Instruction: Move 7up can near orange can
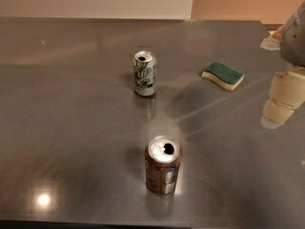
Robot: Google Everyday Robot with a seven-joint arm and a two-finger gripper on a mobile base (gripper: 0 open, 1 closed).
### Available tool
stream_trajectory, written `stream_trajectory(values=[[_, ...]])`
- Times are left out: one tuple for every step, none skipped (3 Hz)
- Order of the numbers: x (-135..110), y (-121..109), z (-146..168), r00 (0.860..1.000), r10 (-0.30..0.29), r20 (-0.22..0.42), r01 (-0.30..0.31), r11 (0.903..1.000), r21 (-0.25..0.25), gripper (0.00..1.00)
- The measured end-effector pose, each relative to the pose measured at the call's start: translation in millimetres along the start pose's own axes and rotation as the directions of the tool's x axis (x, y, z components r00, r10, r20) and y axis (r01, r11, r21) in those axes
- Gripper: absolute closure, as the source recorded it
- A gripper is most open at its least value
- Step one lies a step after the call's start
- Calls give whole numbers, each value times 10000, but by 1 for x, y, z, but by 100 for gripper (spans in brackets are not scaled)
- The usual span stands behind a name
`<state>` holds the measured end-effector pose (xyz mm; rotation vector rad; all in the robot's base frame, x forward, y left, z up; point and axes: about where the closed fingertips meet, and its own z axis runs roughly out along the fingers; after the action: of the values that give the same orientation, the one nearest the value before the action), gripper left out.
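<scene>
The 7up can (144, 73) stands upright near the middle of the grey metal table (71, 128); it is silver-white with green markings and an opened top. The orange can (163, 165) stands upright nearer the front edge, a little to the right of the 7up can, with a dark orange-brown body, a pale label patch and an opened silver top. The two cans stand well apart. My gripper (275, 119) hangs at the right edge of the view, above the table, far to the right of both cans and holding nothing that I can see.
A green and yellow sponge (222, 75) lies on the table right of the 7up can, between it and the gripper. The pale thing at the far right edge is a finger of my gripper. A wall runs behind the table's far edge.
</scene>
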<state>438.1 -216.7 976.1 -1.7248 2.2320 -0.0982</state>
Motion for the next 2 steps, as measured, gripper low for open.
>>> stream_trajectory(values=[[0, 0, 0, 10000, 0, 0, 0, 10000, 0, 0], [-14, -22, 8, 9995, -52, 305, 51, 10000, 39, 0]])
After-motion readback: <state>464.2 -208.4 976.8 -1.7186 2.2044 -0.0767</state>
